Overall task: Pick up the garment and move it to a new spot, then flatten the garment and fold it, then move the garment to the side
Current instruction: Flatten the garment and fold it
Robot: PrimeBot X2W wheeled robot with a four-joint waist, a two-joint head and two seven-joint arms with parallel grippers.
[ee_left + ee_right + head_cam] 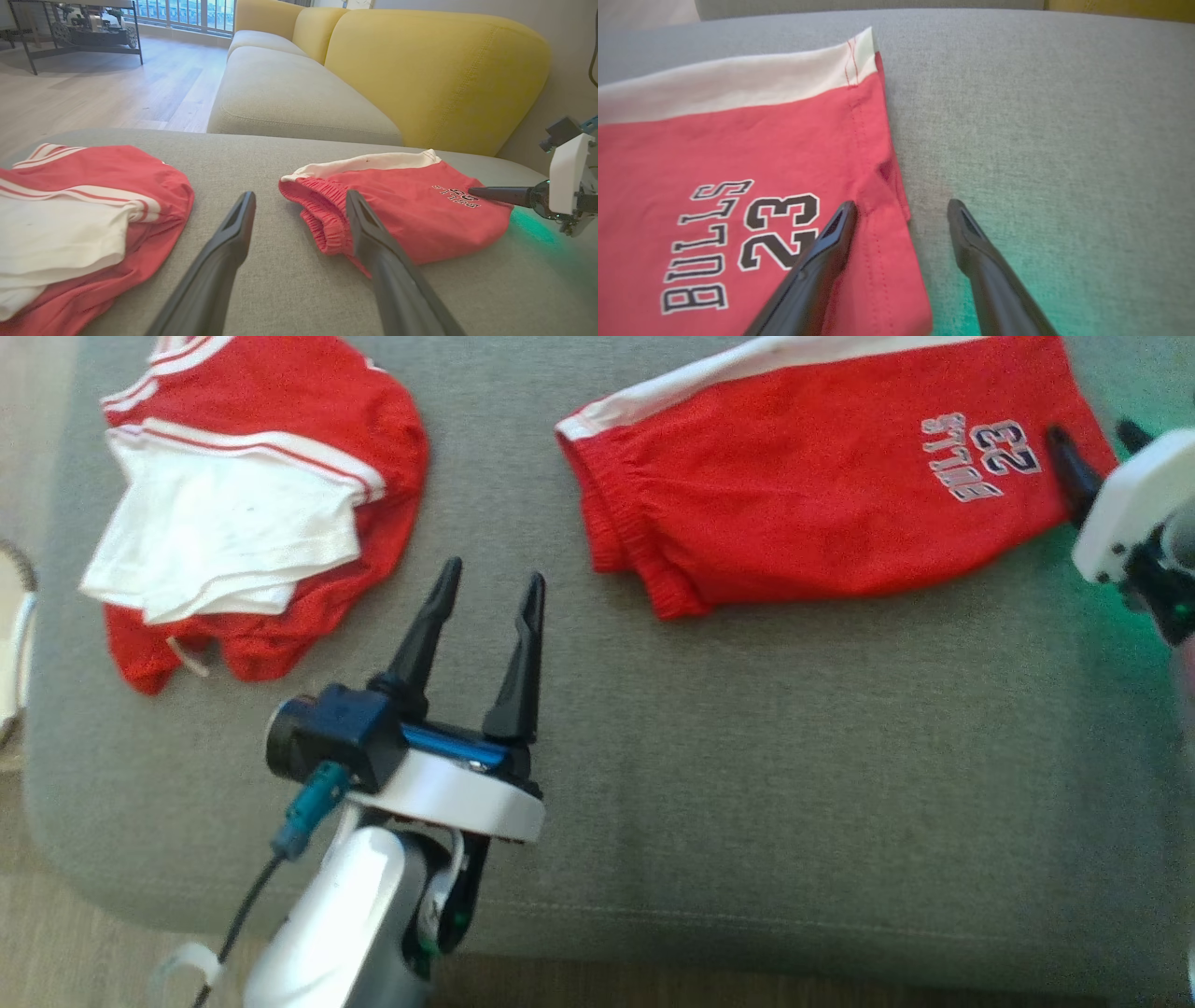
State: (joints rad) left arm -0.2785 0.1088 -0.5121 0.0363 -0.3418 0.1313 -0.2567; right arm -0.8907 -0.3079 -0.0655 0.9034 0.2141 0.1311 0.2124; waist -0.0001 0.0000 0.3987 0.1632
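A yellow-backed sofa [434, 70] stands beside pale wooden floor [117, 88].

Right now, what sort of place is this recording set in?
Most likely a home living room: a yellow-backed sofa, wood flooring, and red shorts laid on a grey upholstered ottoman.

Wide grey woven-fabric upholstered seat [747, 756] in front. Behind it, a sofa with mustard-yellow rounded back cushions [434, 70] and a beige seat cushion [289, 93]. Pale wood plank floor [117, 88], black metal-frame rack [74, 28], daylit window with railing [187, 14], pale plain wall [560, 28].
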